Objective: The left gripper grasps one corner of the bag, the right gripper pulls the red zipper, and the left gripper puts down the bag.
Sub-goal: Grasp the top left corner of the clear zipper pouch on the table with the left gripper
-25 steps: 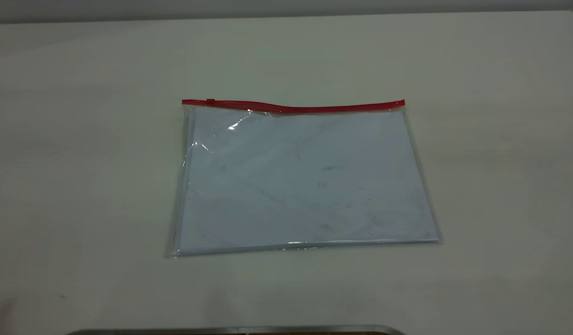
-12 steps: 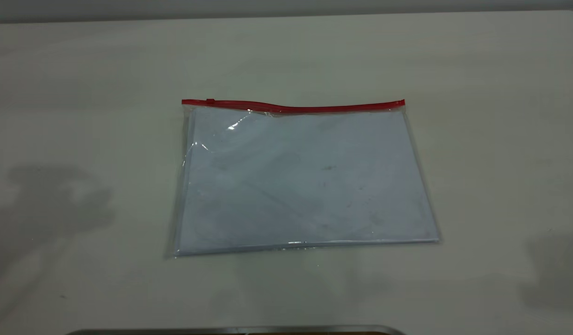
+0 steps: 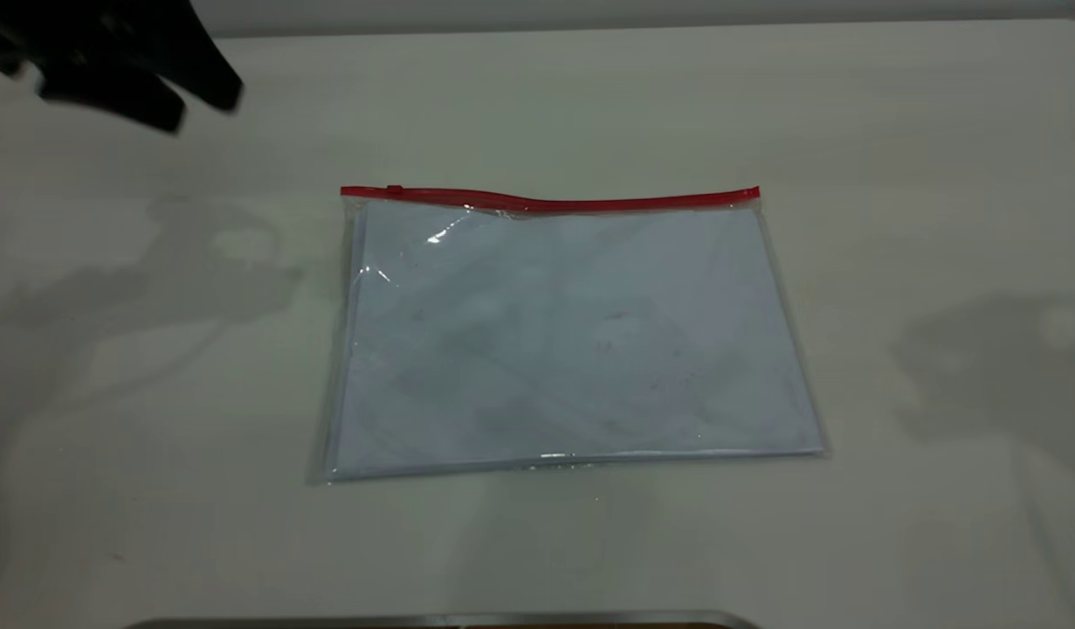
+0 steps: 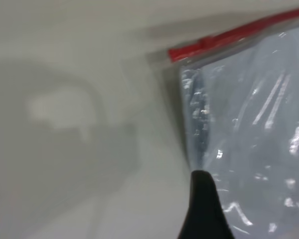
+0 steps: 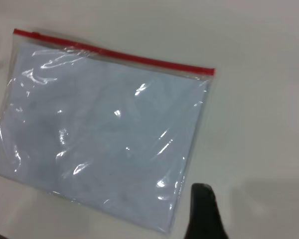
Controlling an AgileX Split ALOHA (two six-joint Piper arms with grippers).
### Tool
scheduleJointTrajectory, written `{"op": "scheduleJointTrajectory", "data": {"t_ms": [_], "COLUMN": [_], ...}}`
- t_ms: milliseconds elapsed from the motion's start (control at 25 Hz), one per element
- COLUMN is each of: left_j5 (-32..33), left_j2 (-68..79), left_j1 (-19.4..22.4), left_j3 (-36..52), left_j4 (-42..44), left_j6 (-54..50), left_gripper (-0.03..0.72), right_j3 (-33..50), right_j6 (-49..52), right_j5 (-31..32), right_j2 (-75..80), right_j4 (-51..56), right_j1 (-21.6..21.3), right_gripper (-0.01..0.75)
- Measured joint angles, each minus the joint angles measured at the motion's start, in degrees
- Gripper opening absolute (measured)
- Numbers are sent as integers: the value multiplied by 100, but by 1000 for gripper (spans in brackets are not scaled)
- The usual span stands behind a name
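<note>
The bag (image 3: pixel 563 332) lies flat in the middle of the white table, a clear pouch with a pale blue sheet inside. The red zipper (image 3: pixel 546 201) runs along its far edge, with the small slider (image 3: pixel 395 190) near the left end. My left gripper (image 3: pixel 196 103) hovers blurred at the far left, up and left of the bag's far-left corner, its jaws apart and empty. In the left wrist view one fingertip (image 4: pixel 203 199) points at that corner of the bag (image 4: pixel 254 124) and the zipper (image 4: pixel 229 37). My right gripper (image 5: pixel 203 211) is beyond the bag's (image 5: pixel 104 129) right side, out of the exterior view.
A grey metal edge (image 3: pixel 441 620) runs along the table's near side. Arm shadows fall on the bare table (image 3: pixel 153 279) left and right of the bag. The table's far edge meets a grey wall.
My left gripper has come into the exterior view at the top left. The arm shadows on both sides have grown and moved inward toward the bag. The bag has not moved.
</note>
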Motion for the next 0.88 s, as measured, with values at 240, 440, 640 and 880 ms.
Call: {"op": "scheduleJointTrajectory", "data": {"t_ms": [240, 440, 640, 880], "left_j5": [-13, -25, -49, -55], "left_j2": [844, 1379, 1779, 2161], "left_j1": [0, 0, 0, -57], "left_j3": [-216, -241, -261, -261], "left_j4": [-843, -1843, -2507, -3336], "left_j6": [951, 1865, 2620, 3572], "left_gripper": [580, 580, 580, 580], "right_j3": [-424, -892, -1297, -1470], "right_j6": [-1049, -1454, -1475, -1477], "right_j5": [5, 5, -6, -40], "right_j2": [1048, 1812, 2568, 3094], "right_j4": [651, 759, 846, 925], "right_j1": [32, 466, 1054, 1427], "right_gripper": [561, 561, 561, 561]}}
